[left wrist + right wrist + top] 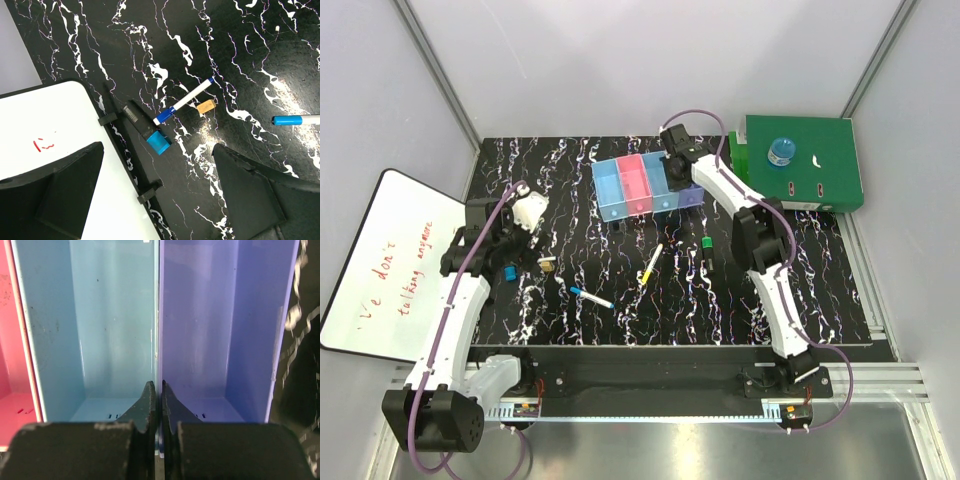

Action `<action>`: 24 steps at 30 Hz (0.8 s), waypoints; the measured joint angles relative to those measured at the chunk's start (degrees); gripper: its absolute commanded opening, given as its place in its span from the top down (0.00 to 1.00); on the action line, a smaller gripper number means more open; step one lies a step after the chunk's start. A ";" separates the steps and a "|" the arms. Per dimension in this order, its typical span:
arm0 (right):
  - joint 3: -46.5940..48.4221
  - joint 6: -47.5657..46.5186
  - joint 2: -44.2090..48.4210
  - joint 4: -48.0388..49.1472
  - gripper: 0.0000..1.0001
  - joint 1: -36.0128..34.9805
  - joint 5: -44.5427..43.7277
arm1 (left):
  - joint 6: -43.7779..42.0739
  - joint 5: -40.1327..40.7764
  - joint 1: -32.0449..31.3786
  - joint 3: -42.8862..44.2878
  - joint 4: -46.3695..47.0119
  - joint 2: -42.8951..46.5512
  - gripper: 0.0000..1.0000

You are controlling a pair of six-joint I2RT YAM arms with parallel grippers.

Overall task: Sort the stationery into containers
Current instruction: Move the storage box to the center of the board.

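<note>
The bins (115, 330) beyond the right gripper (155, 390) look empty; it clamps their dividing wall. The left gripper (158, 146) gapes above unsorted pens (185, 101) on the counter (240, 60).

Whiteboard (50, 125) edge hems in the blue-capped dark marker (145, 129). Green folder (830, 130) sits clear of the bins' (620, 190) right side; front approach open.
</note>
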State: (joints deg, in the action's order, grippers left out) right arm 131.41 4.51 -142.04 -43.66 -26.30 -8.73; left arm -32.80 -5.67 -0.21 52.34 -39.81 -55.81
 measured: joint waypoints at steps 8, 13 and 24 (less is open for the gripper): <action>-13.53 5.03 8.68 -0.85 1.00 0.00 -1.16 | -0.02 -0.22 0.00 0.00 -0.28 0.00 0.01; -20.39 7.43 13.25 -1.44 1.00 -0.02 -0.87 | -0.02 -0.37 0.00 0.02 -0.42 -0.28 0.01; -24.59 10.80 16.15 -2.69 1.00 -0.07 1.51 | 0.00 -1.07 0.00 0.50 -0.52 -0.94 0.01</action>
State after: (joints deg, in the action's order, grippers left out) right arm 106.83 15.31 -125.89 -46.35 -26.37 -7.22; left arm -32.80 -6.74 -0.21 52.84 -40.34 -56.75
